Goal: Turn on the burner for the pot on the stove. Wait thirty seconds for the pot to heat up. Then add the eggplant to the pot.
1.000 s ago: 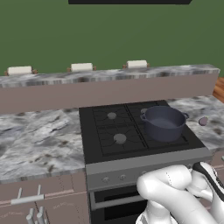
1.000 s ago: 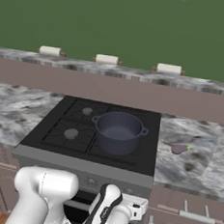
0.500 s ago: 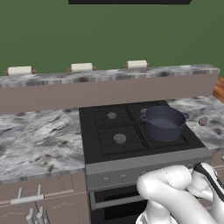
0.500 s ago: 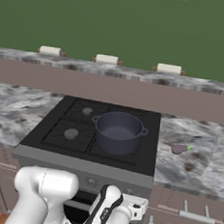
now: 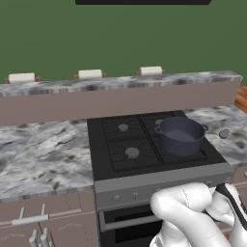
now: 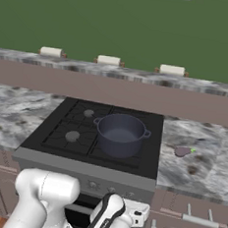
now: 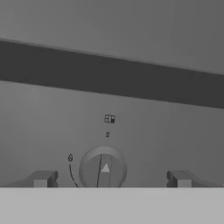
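Green wall across the back of the room, with a dark panel at its top edge. Raised ledge below it, pinkish-brown face under a grey-veined marble cap, bearing three small pale blocks spaced along it. Marble counter on both sides of the stove; brown cabinet fronts with grey bar handles beneath. Stove: black four-burner top, grey burner caps, grey front panel with small knobs, oven door below. Pot: dark blue-grey, deep, two side handles, standing on the right-hand burner nearer the front. Eggplant: small dull purple lump with a green end, lying on the counter right of the stove, apart from the pot. Gripper: low before the front panel, fingers spread wide to either side of a round knob, touching nothing. Markings: small icons above and beside the knob, too small to read; a pale triangle on the knob face.
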Available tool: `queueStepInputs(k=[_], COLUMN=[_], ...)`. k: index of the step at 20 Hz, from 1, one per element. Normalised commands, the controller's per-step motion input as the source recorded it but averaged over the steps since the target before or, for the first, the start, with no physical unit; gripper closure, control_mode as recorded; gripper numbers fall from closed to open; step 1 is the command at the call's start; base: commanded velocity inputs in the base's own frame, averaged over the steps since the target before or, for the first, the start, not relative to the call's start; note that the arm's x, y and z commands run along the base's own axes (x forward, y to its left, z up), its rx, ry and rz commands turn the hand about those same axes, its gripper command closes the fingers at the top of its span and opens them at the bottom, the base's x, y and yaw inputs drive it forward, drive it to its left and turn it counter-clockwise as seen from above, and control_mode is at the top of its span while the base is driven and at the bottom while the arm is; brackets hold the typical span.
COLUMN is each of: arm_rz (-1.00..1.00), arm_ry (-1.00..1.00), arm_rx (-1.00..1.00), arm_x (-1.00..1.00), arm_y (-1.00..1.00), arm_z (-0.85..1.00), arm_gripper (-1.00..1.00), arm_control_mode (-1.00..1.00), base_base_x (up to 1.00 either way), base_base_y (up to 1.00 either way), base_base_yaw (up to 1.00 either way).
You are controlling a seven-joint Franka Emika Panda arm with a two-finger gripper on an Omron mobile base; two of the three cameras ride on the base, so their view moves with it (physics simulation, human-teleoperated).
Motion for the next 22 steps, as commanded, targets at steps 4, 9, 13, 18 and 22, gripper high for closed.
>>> queueStepInputs(k=[4,9,13,18,22], arm_rz=[0.0,0.0,0.0,0.0,0.0], arm_ry=[-0.07,-0.04,0.0,0.0,0.0], arm_rx=[0.0,0.0,0.0,0.0,0.0], arm_x=[0.0,0.0,0.0,0.0,0.0], arm_y=[0.0,0.0,0.0,0.0,0.0], arm_z=[0.07,0.1,0.0,0.0,0.0], arm_gripper=[-1.0,-1.0,-1.0,1.0,1.0], arm_control_mode=[-1.0,-1.0,-1.0,-1.0,-1.0], base_base_x=[0.0,0.0,0.0,0.0,0.0], base_base_y=[0.0,0.0,0.0,0.0,0.0], base_base_yaw=[0.0,0.0,0.0,0.0,0.0])
